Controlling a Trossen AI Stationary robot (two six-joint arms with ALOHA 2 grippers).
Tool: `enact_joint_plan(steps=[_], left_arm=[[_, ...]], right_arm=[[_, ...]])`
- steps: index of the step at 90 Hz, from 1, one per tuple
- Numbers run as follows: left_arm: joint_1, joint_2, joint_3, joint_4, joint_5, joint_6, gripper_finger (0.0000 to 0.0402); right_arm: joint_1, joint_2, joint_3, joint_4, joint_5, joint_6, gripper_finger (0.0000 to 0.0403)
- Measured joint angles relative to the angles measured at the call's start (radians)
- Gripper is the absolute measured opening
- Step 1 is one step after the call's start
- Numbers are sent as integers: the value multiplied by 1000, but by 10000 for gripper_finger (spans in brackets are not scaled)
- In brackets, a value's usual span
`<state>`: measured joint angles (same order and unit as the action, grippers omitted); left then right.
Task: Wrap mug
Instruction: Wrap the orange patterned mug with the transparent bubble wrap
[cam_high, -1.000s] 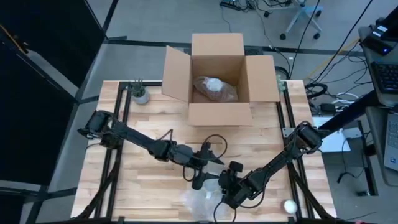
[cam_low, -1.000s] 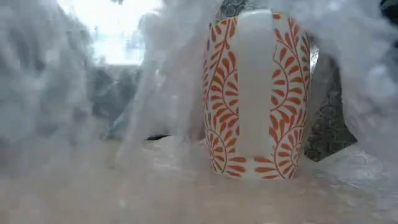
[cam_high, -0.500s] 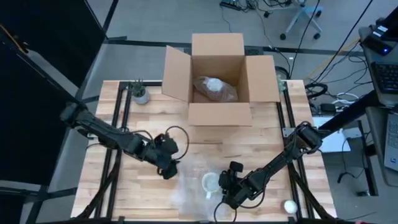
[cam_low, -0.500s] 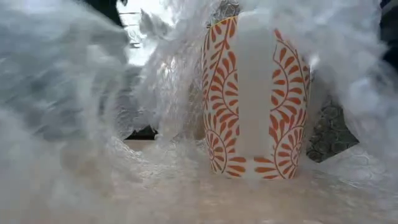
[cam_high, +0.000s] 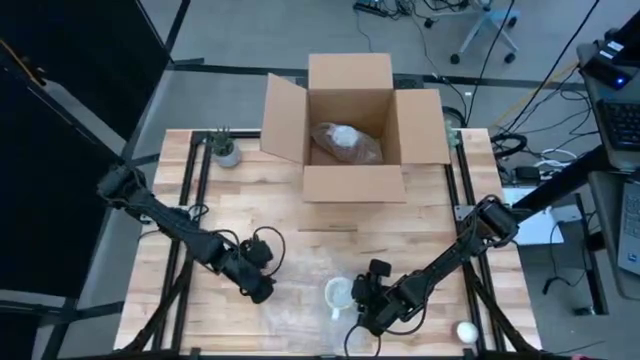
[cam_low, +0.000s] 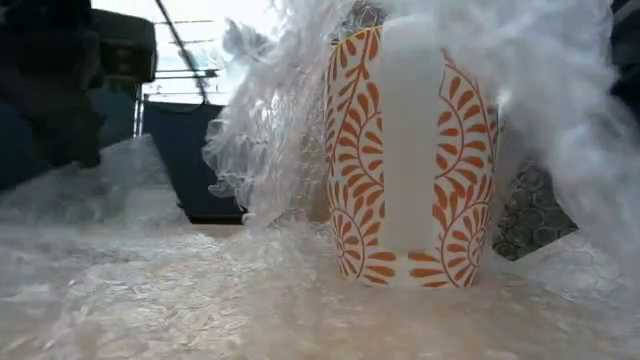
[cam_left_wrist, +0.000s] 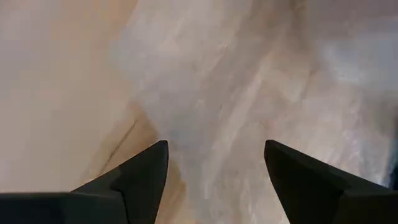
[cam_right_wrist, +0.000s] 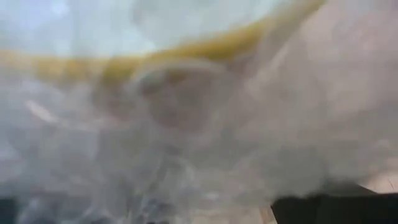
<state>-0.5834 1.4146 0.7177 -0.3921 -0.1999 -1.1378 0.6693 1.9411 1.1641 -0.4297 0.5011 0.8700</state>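
We see the mug (cam_low: 410, 150) upright on bubble wrap (cam_low: 250, 300); our left gripper (cam_left_wrist: 214, 155) gapes wide over the wrap to the left, the right gripper's (cam_high: 362, 312) grip we cannot tell.

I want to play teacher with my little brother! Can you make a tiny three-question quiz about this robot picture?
1. True or false: the mug stands upright on the bubble wrap.
2. What sits inside the cardboard box? A) a wrapped bundle B) a banana C) nothing
3. Fill in: the left gripper is ____.

Key: 1 true. 2 A, the bundle. 3 open.
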Motion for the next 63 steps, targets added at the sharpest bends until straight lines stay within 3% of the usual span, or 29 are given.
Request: enact_joint_plan(steps=[19,39,51,63], left_arm=[[-50,0,-1,-107,93,-146,254],[-135,11,0,24,75,-214,254],[-168,68,0,34,61,-245,254],[-180,137,0,156,60,-245,254]], right_arm=[[0,0,0,0,0,0,187],[0,0,0,0,0,0,187],[0,0,0,0,1,0,187],[0,0,0,0,1,0,187]])
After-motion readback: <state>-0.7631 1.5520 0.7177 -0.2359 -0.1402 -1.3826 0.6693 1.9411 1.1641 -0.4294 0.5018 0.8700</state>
